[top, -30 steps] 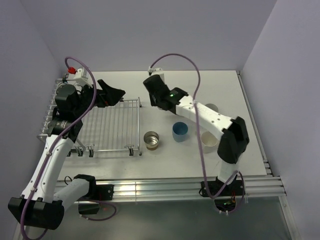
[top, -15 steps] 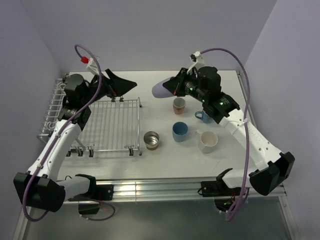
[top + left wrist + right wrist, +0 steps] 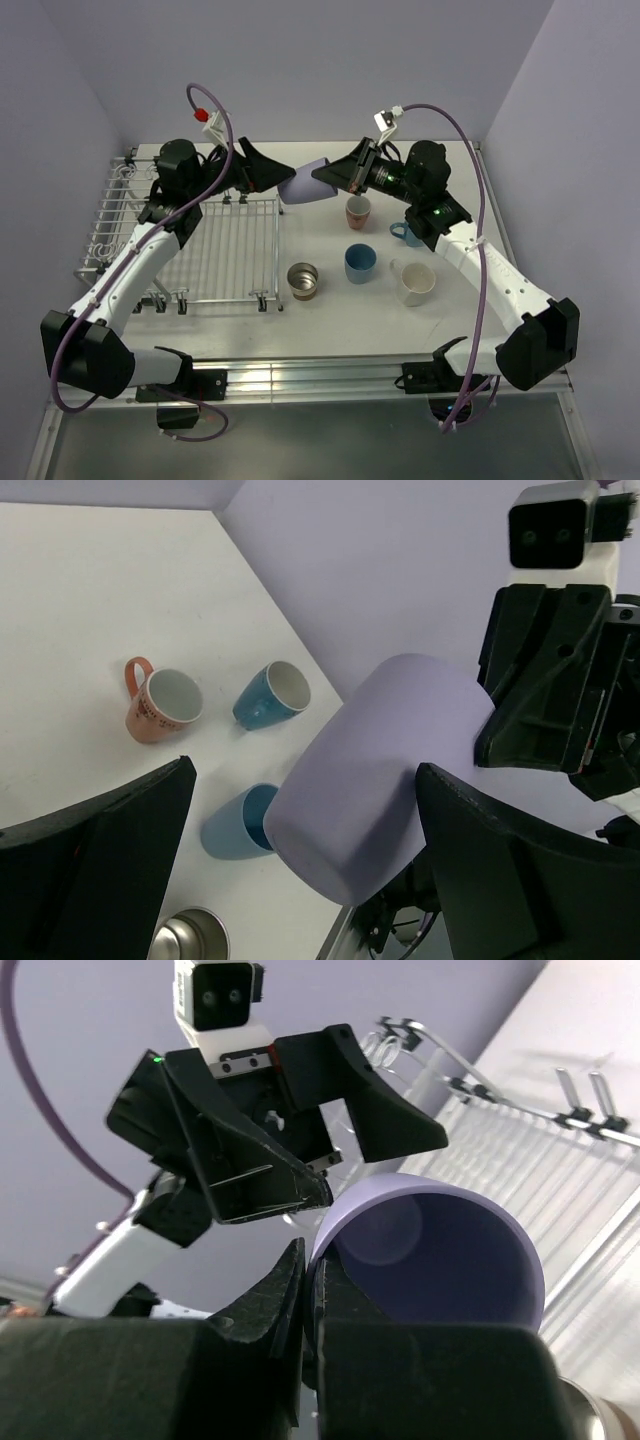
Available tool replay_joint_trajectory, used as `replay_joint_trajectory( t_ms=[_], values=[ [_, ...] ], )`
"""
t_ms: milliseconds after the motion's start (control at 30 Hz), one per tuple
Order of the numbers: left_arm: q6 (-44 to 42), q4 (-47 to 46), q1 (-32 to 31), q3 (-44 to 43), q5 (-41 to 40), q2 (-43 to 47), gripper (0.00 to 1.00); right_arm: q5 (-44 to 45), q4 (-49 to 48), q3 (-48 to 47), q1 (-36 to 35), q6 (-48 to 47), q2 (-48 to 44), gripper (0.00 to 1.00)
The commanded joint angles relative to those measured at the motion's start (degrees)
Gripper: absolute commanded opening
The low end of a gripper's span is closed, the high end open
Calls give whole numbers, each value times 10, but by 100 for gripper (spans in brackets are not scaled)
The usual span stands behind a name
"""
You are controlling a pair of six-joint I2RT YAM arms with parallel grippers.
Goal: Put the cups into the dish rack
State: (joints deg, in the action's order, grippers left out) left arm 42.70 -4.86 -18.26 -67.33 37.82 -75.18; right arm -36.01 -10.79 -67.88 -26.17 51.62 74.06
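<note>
My right gripper (image 3: 333, 177) is shut on the rim of the lavender cup (image 3: 303, 186) and holds it on its side in the air, past the dish rack's (image 3: 215, 250) far right corner. My left gripper (image 3: 268, 166) is open, and its fingers straddle the cup's base. In the left wrist view the lavender cup (image 3: 385, 770) lies between the wide-apart fingers (image 3: 110, 870). In the right wrist view the fingertips (image 3: 298, 1270) pinch the cup wall (image 3: 430, 1260). The salmon-pink (image 3: 357, 211), light blue (image 3: 405, 232), mid-blue (image 3: 360, 263), cream-white (image 3: 415, 283) and steel (image 3: 303, 280) cups stand on the table.
The rack lies at the left, and its upright loops (image 3: 110, 215) run along its left side. The five cups on the table cluster right of the rack. Walls close in the back and both sides. A metal rail (image 3: 330, 372) runs along the near edge.
My right gripper has lifted the lavender cup higher. My left gripper has swung right, and its open fingers now bracket the cup's base.
</note>
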Motion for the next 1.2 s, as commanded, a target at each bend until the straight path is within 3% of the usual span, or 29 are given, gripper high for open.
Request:
replay_joint_trajectory(
  t_ms=[0,367,1167],
  values=[
    [-13,-30,-5,-14,29,5,99,-55,-106,5,12,55,-7,0],
    [32,-122,-21,31,103,31,99,-97,-272,42,47,166,19,0],
    [76,-175,-49,42,103,46,95,-105,-358,71,53,225,39,0]
  ],
)
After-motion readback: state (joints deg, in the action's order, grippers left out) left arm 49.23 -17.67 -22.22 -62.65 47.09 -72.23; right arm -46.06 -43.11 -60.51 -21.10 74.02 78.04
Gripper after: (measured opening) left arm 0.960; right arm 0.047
